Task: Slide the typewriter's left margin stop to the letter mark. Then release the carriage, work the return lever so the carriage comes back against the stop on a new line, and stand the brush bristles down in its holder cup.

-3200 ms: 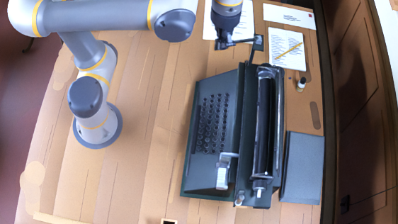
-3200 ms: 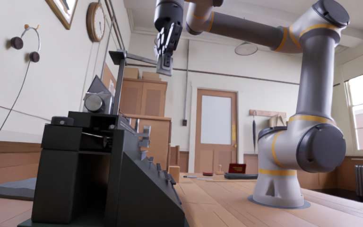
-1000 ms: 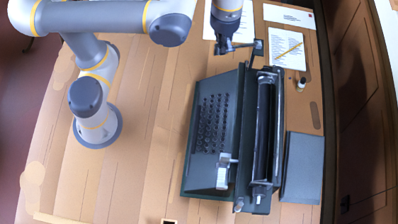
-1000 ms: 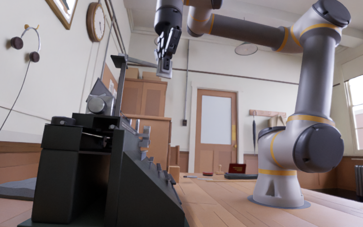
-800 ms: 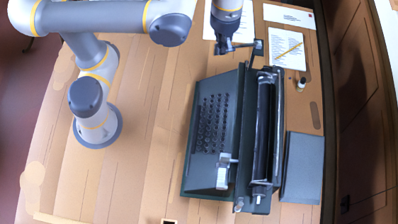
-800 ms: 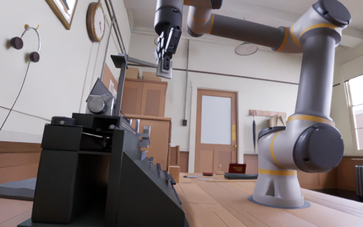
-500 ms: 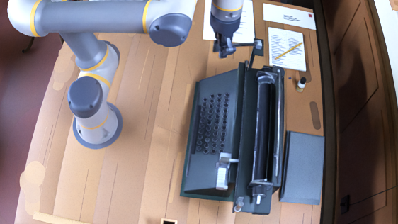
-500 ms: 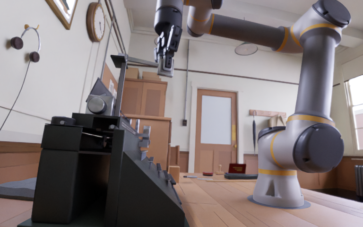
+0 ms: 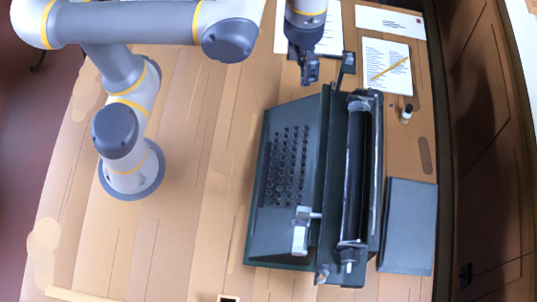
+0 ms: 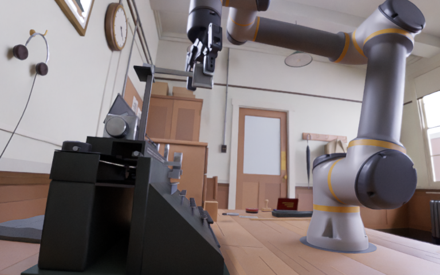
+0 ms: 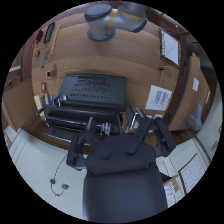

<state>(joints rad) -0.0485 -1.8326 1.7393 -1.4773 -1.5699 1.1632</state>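
Note:
The return lever [image 9: 345, 66] [image 10: 168, 72] [image 11: 132, 116] rises from the far end of the typewriter's carriage [image 9: 359, 172], and its grey paddle tip sits right beside my gripper [image 9: 308, 71] [image 10: 199, 76] [image 11: 114, 123]. My gripper is open and holds nothing. It hangs high over the far end of the dark typewriter [image 9: 310, 186] [image 10: 123, 194] [image 11: 93, 98]. The margin stop is too small to pick out. A silver release lever [image 9: 302, 224] stands at the near end of the keyboard. I see no brush or holder cup that I can name.
Printed sheets [image 9: 387, 64] with a pencil [image 9: 389, 68] lie on the desk just beyond the lever, with a small bottle [image 9: 406, 113] nearby. A dark pad [image 9: 408, 225] lies behind the typewriter. The arm's base [image 9: 129, 167] stands left of the keyboard on open desk.

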